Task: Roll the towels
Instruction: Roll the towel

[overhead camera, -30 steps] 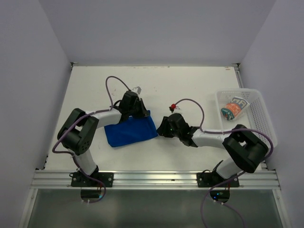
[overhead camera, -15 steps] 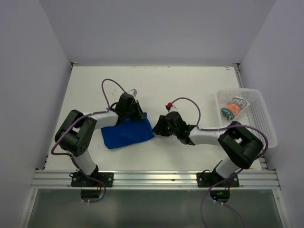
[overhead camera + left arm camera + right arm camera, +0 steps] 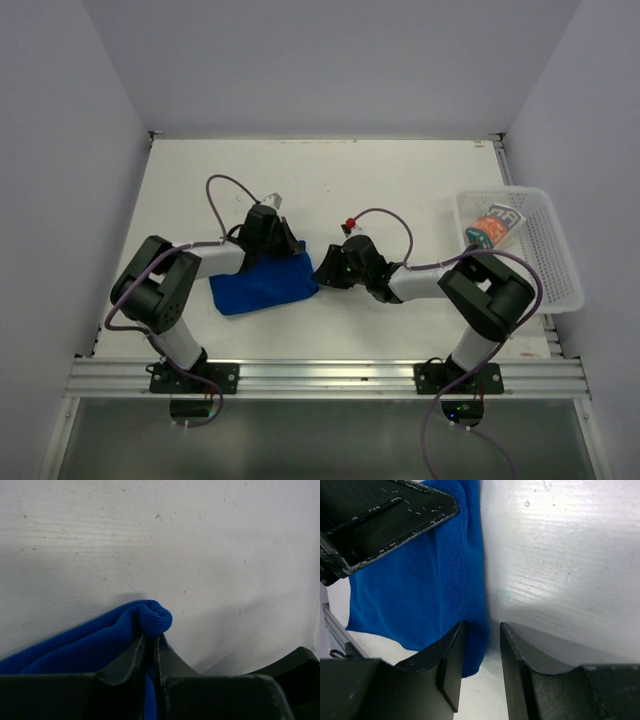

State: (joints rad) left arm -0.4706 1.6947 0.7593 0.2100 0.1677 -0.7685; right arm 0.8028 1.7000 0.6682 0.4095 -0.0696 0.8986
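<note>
The blue towel lies folded on the white table, left of centre. My left gripper is shut on its far right corner, and the cloth bulges in a small curl above the fingertips. My right gripper is open at the towel's right edge. Its jaws straddle that edge, one on the cloth and one on bare table. The left gripper's finger shows at the top of the right wrist view. The patterned towel lies rolled in the white basket at the right.
The basket stands at the table's right edge. Purple cables loop above both wrists. A metal rail runs along the near edge by the arm bases. Grey walls close in the table on three sides.
Both grippers have moved left, dragging the blue towel leftward with them. The right gripper has closed in on the towel's right edge.
</note>
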